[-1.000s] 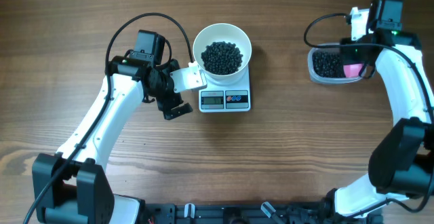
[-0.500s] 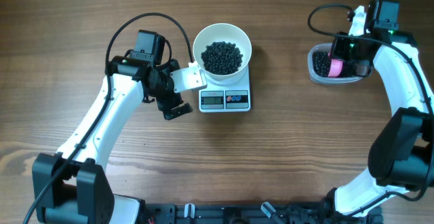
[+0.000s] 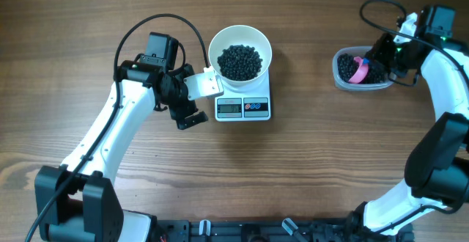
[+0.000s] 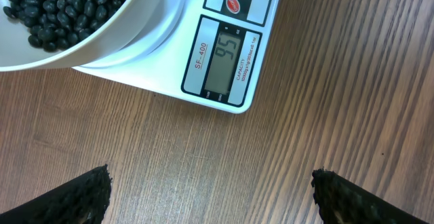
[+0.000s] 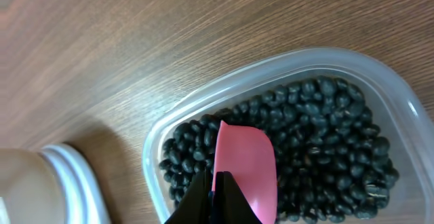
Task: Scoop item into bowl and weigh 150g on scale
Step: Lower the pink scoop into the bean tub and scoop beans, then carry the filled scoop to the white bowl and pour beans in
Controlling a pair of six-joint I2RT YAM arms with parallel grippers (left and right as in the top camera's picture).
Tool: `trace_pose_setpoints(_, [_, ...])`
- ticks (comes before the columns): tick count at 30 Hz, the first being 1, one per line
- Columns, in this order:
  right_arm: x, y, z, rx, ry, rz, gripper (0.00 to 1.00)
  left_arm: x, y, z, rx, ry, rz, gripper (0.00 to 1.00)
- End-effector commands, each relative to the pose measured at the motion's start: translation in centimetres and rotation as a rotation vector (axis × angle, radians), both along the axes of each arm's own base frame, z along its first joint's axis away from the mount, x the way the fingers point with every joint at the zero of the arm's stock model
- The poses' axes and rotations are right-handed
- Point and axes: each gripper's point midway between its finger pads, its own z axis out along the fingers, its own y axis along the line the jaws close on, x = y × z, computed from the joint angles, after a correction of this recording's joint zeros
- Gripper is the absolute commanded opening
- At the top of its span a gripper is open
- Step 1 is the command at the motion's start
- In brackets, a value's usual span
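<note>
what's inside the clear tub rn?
A heap of black beans and the pink scoop, its handle in the right fingers. Beans cover the tub floor and whatever lies under the scoop.

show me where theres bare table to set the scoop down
The widest bare table lies between the scale and the tub. Another free patch runs along the near edge in front of the scale. Crowded: just left of the scale, where the open left gripper hangs, and at the tub, where the right gripper holds the pink scoop.
</note>
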Motion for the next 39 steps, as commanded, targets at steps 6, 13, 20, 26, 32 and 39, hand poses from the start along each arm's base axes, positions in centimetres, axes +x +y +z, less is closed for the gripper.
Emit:
trace_pose_setpoints(6, [-0.7, 0.1, -0.3, 0.146, 0.013, -0.016, 0.04, 0.1, -0.4, 0.4, -0.011, -0.016, -0.026, 1.0])
trace_pose_setpoints(13, [-2.4, -2.7, -1.1, 0.118, 0.07, -0.081, 0.04, 0.1, -0.4, 0.4, -0.011, -0.016, -0.026, 1.0])
trace_pose_setpoints(20, [-2.5, -4.3, -1.0, 0.112, 0.054, -0.111, 0.04, 0.1, -0.4, 0.4, -0.011, -0.016, -0.026, 1.0])
trace_pose_setpoints(26, [-0.5, -3.2, 1.0, 0.192, -0.068, -0.053, 0.04, 0.1, -0.4, 0.4, -0.011, -0.016, -0.026, 1.0])
trace_pose_setpoints(32, [-0.3, -3.0, 2.2, 0.246, -0.12, -0.017, 0.04, 0.1, -0.4, 0.4, -0.011, -0.016, -0.026, 1.0])
trace_pose_setpoints(39, [-0.9, -4.7, 3.1, 0.313, -0.157, -0.052, 0.04, 0.1, -0.4, 0.4, -0.011, -0.016, -0.026, 1.0])
